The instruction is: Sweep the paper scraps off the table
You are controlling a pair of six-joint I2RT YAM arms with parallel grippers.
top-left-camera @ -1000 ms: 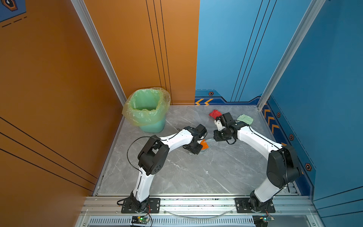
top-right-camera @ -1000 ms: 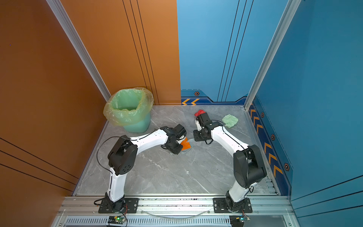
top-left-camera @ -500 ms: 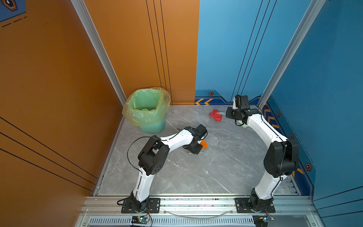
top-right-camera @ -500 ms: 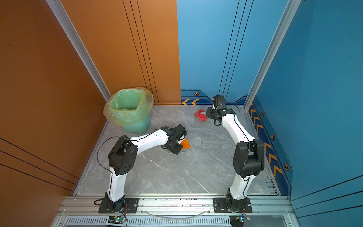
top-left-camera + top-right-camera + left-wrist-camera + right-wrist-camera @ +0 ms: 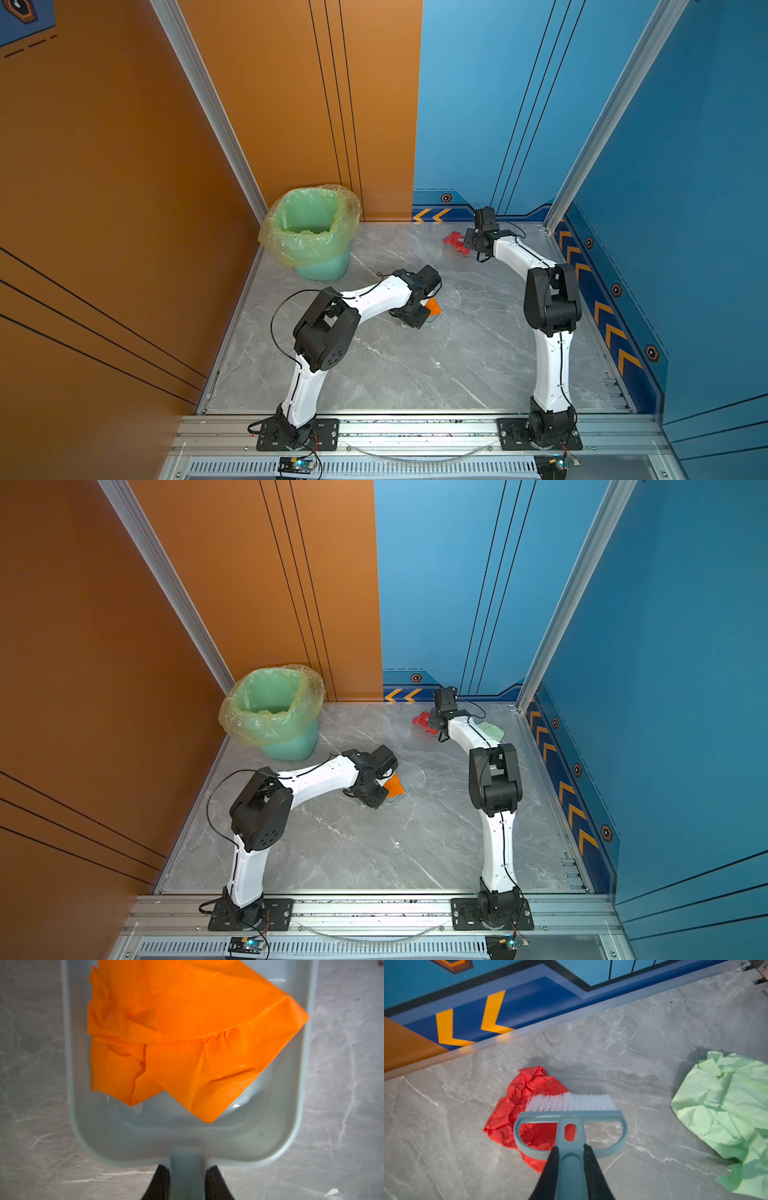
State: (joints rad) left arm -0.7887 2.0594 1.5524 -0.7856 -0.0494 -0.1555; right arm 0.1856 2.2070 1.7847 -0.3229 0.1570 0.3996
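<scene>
Paper scraps (image 5: 455,243) are lying soft and light close to the two pincers, waiting to be swept.

The right pincer (image 5: 571,1149) is pinching the handle of the brush (image 5: 571,1114), and the white bristles (image 5: 571,1103) are sitting over the edge of the red scrap (image 5: 517,1105), just past its tips. The green scrap (image 5: 726,1109) is lying off to one side of that pincer on the table (image 5: 633,1043), not touching the brush. The left pincer (image 5: 186,1178) is pinching the handle of the dustpan (image 5: 187,1136), and the orange scrap (image 5: 187,1032) is resting inside the pan, right in front of it. All three are looking thin, creased and crumpled. They are probably weighing almost nothing, bending easily and sliding on the smooth stone, so pushing gently from behind with the bristles is looking better than grabbing.
</scene>
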